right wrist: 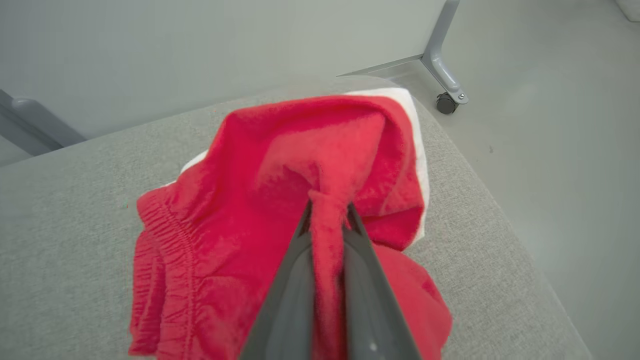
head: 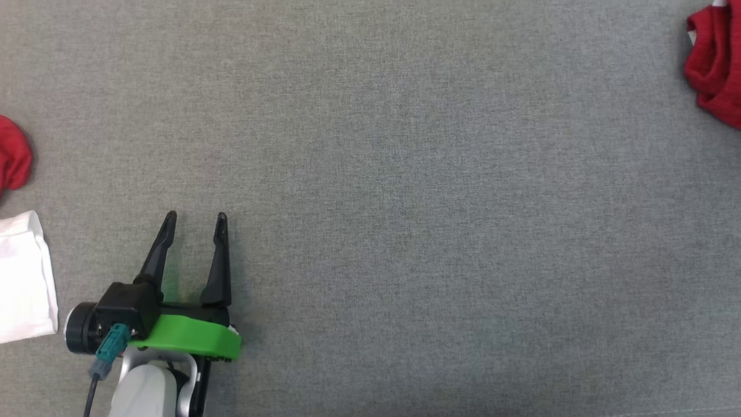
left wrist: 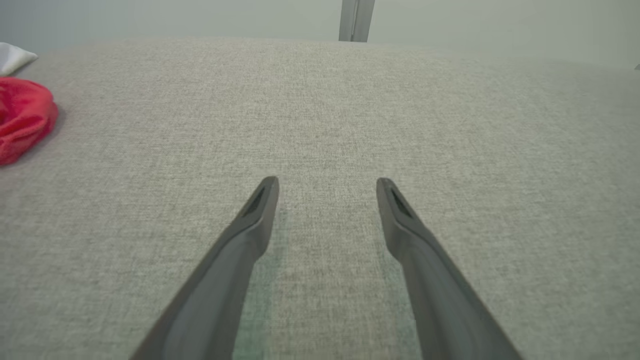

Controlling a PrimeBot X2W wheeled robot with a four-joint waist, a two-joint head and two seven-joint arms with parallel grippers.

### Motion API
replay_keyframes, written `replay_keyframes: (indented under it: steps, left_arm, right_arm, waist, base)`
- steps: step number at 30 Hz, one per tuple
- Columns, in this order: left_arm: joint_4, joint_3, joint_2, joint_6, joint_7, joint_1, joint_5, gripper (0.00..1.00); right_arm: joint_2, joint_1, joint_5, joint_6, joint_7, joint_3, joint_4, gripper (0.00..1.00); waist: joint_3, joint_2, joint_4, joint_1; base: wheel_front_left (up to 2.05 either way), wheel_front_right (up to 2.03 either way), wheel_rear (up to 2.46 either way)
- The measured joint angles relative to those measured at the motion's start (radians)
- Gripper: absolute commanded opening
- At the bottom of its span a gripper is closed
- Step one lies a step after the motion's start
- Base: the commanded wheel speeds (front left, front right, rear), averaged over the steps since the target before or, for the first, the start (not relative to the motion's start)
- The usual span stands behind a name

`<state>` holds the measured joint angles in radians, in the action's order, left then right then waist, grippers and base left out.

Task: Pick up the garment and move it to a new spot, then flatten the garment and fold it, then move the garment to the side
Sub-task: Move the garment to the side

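Observation:
The garment (right wrist: 225, 225) is red and fleecy with an elastic waistband. It lies bunched near a corner of the grey fabric surface (right wrist: 60, 225), partly over a white cloth (right wrist: 422, 165). My right gripper (right wrist: 329, 207) is shut on a raised fold of it. In the head view the garment (head: 715, 58) shows at the upper right edge. My left gripper (head: 195, 217) is open at the lower left, just above the bare surface, with nothing between its fingers (left wrist: 260, 210).
Another red cloth (head: 11, 153) lies at the left edge, also seen as the red cloth (left wrist: 22, 120) from the left wrist. A folded white cloth (head: 23, 278) sits beside my left gripper. A grey wheeled frame leg (right wrist: 442, 65) stands on the floor beyond the corner.

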<state>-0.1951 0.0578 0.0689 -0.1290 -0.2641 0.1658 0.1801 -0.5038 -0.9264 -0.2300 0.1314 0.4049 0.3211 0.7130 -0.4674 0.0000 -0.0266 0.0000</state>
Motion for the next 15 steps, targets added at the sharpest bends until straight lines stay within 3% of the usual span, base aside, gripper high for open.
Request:
replay_keyframes:
  steps: [10,11,12,13,14,15]
  left_arm:
    - [0.017,-0.018,0.031,0.0,0.0,-0.007,-0.005,1.0]
    - [0.018,-0.018,0.034,0.0,0.0,-0.007,-0.005,1.0]
    - [0.02,-0.019,0.036,0.0,-0.001,-0.007,-0.005,1.0]
    - [0.021,-0.02,0.037,0.0,-0.001,-0.007,-0.005,1.0]
    - [0.024,-0.021,0.038,0.0,-0.001,-0.007,-0.005,1.0]
    - [0.026,-0.021,0.04,0.0,-0.001,-0.007,-0.005,1.0]
  right_arm:
    - [-0.062,0.0,0.058,0.0,-0.029,0.091,0.111,0.0]
    - [-0.069,0.0,0.076,0.0,-0.037,0.098,0.123,0.13]
    - [-0.077,0.0,0.097,0.0,-0.047,0.105,0.131,0.47]
    - [-0.082,0.0,0.11,0.0,-0.057,0.116,0.137,0.7]
    - [-0.086,0.0,0.121,0.0,-0.066,0.127,0.146,0.74]
    - [-0.089,0.0,0.136,0.0,-0.073,0.133,0.156,0.63]
  waist:
    - [-0.06,0.0,0.021,0.0]
    - [-0.063,0.0001,0.023,0.0]
    - [-0.065,0.0,0.024,0.0]
    - [-0.067,0.0,0.025,0.0]
    - [-0.069,0.0,0.026,0.0]
    - [-0.072,0.0001,0.027,0.0]
  base:
    - [0.0,0.0,0.0]
    - [0.0,0.0,0.0]
    - [0.0,0.0,0.0]
    - [0.0,0.0,0.0]
    - [0.0,0.0,0.0]
    - [0.0,0.0,0.0]
